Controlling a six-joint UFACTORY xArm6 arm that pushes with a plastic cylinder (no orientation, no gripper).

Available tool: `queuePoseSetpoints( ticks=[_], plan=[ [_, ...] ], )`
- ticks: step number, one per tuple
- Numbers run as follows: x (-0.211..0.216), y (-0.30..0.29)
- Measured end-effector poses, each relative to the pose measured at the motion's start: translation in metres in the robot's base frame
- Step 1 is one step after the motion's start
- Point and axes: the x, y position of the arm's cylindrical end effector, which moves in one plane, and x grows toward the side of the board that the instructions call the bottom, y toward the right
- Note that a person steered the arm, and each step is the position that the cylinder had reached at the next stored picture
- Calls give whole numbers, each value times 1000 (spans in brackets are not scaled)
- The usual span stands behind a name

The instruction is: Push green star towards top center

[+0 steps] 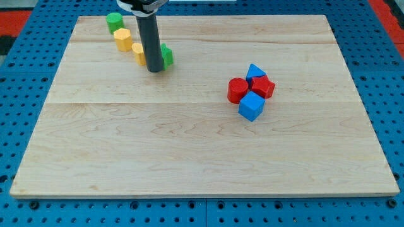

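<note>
Camera view: light wooden board (202, 145) lay on a blue pegboard bench. My tip (154, 70), the lower end of the dark rod, sat in the board's upper-left part. No gripper on this rig, so nothing to be wide, narrow or holding; the rod only pushes.

Small green star-shaped block (167, 57) was just behind the rod, at the tip's right and a bit toward the view's top, touching it or nearly so; rod hid its left part, so the shape was only partly readable. A yellow block (138, 53), shape unclear, peeked out at the rod's left. A yellow hexagon-like block (122, 39) sat further up-left, a green cylinder (114, 22) nearer the top-left corner.

Well apart at the view's right-centre: red cylinder (237, 90), blue triangular block (255, 72), red star-like block (263, 87) and blue cube (251, 106), bunched together and touching.

Progress, as judged: star was in the upper third but left of centre, so the job was partly done at best. What was left: shove it rightwards and a little up to reach top centre. Tip looked to be on the star's lower-left side, approx. right for that push.
</note>
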Motion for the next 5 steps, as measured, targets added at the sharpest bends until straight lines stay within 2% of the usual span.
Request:
queuePoseSetpoints(
  ticks=[1, 5],
  plan=[
    [0, -30],
    [-37, 15]
  ],
)
